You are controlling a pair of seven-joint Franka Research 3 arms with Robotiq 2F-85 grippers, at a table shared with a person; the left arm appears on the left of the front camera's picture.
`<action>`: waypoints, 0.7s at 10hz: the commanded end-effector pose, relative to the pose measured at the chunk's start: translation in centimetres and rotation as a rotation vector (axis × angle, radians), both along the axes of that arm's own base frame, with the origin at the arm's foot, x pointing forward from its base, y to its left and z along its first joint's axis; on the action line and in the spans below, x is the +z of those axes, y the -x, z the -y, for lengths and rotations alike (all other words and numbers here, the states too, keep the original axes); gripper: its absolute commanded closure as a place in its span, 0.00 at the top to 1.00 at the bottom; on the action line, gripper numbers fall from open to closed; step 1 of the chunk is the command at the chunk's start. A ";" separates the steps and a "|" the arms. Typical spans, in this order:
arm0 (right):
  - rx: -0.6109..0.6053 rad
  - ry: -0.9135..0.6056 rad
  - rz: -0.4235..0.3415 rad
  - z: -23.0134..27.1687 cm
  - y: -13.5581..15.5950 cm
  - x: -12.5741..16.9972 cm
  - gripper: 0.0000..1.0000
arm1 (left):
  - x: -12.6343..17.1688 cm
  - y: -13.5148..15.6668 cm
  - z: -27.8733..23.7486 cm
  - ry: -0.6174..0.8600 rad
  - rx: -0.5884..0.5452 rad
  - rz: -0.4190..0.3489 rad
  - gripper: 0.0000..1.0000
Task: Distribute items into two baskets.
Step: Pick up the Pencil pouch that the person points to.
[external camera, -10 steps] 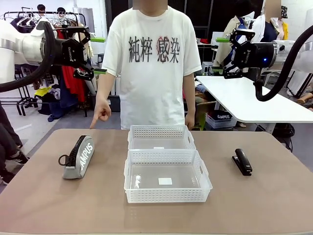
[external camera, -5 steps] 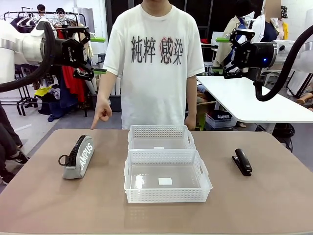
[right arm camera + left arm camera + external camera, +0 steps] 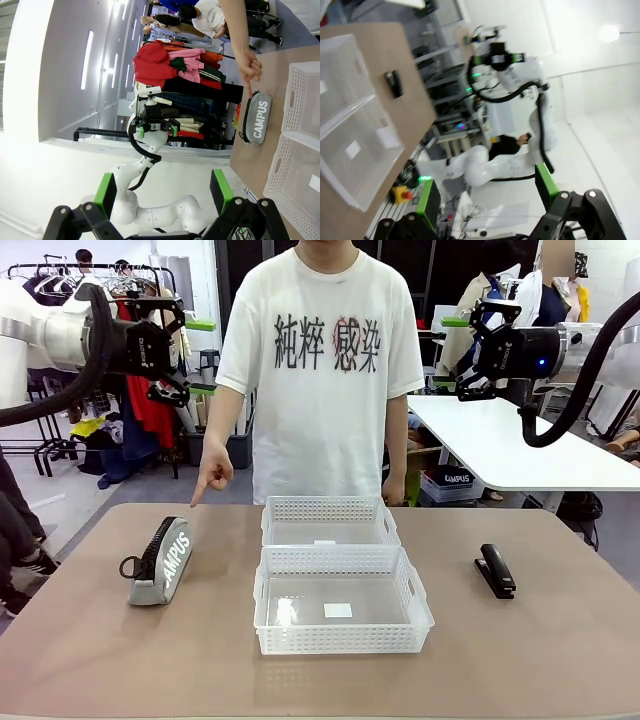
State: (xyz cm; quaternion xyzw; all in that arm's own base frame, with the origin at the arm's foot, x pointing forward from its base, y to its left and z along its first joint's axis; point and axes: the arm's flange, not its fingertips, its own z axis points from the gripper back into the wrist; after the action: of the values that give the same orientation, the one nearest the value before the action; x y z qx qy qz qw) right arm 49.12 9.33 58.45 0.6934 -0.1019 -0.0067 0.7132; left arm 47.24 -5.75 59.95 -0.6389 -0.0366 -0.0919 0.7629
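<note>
The grey CAMPUS pouch (image 3: 160, 562) lies on the table's left side, its zipper facing left. On the right side rests the black stapler (image 3: 495, 570). Two white lattice baskets stand in the middle, the far basket (image 3: 325, 508) touching the near basket (image 3: 340, 638); both are empty. A person's hand (image 3: 212, 478) points a finger down at the pouch's far end. My left gripper (image 3: 200, 356) hangs open high at the left, and my right gripper (image 3: 452, 353) hangs open high at the right. The right wrist view shows the pouch (image 3: 255, 117) and the pointing hand (image 3: 250, 67) beyond the open right gripper (image 3: 162, 192).
The person stands at the far edge behind the baskets. The left wrist view shows both baskets (image 3: 350, 150), the stapler (image 3: 394, 83) and the other arm (image 3: 500, 55) beyond the open left gripper (image 3: 487, 192). A white table (image 3: 520, 445) stands behind at the right.
The person has shifted slightly to the right, the finger still pointing at the pouch. Both arms and all the items have stayed put.
</note>
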 end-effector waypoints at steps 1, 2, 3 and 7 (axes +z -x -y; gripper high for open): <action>-0.002 -0.002 -0.001 0.0 0.1 0.0 1.00 | 2.4 0.3 -0.5 -0.275 -0.027 0.016 1.00; -0.002 -0.002 -0.001 0.0 0.1 0.0 1.00 | 3.1 0.5 -1.0 -0.442 -0.023 0.054 1.00; -0.002 -0.002 -0.001 0.0 0.1 0.0 1.00 | 3.3 0.9 -0.9 -0.631 -0.037 0.102 1.00; -0.002 -0.002 -0.001 0.0 0.1 0.0 1.00 | -0.5 0.8 0.7 -1.125 0.031 0.104 1.00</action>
State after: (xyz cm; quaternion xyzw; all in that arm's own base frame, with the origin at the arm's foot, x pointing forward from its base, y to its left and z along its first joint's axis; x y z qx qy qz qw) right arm 49.12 9.35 58.41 0.6933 -0.1016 -0.0069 0.7134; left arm 46.87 -5.37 61.51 -0.1677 -0.0295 -0.1481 0.9742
